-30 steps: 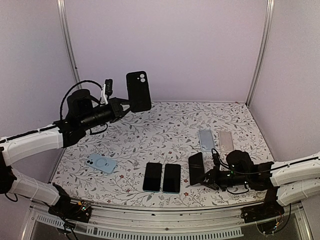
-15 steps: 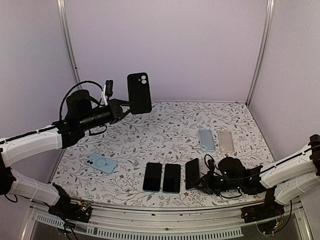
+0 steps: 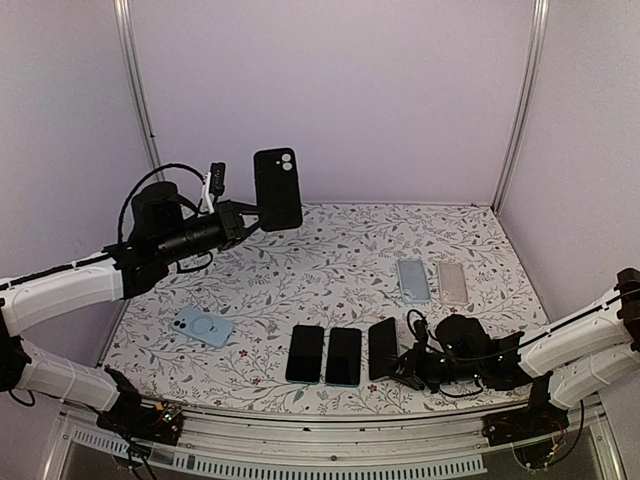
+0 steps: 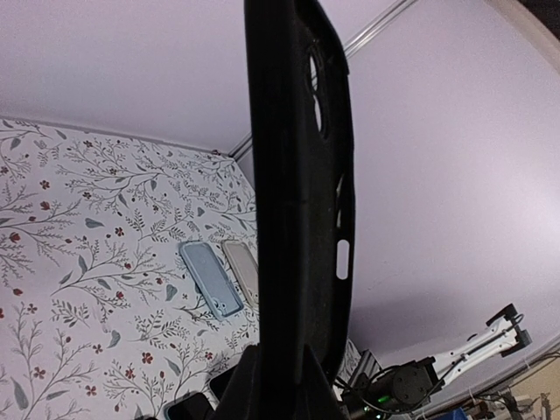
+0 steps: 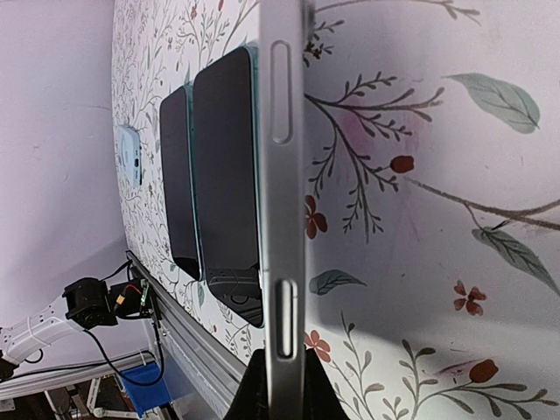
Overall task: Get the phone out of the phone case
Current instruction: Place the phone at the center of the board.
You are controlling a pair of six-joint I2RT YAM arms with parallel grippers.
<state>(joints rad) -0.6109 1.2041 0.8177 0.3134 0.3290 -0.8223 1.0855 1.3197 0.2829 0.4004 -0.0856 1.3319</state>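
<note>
Phone and case are separated. The left gripper [image 3: 248,215] is clamped on the lower end of the black phone case [image 3: 277,188] and holds it upright in the air above the 10 o'clock corner of the tabletop [image 3: 330,255]. The left wrist view shows the shell edge-on with its camera cut-out uppermost. The right gripper [image 3: 405,368] is closed on the bare phone [image 3: 383,348] at 5 o'clock, low over the cloth. The phone stands on its long edge (contact with the tabletop cannot be told), just beside two dark phones [image 3: 324,354] lying flat at 6 o'clock. Two clear cases [image 3: 432,281] sit at 3 o'clock and a light-blue phone or case [image 3: 203,326] at 8 o'clock.

Handling judgement: the phone is rigid and dense for its size, with a glass face and a smooth metal rim that is probably slippery. A pinch across the flat faces near the middle looks safest, and it should be set down gently. The case looks light and pliable, and its rim is easy to grip.

Versus 1.0 s ago: the right arm has moved only slightly, and the phone was already next to the row. The case has barely moved.
</note>
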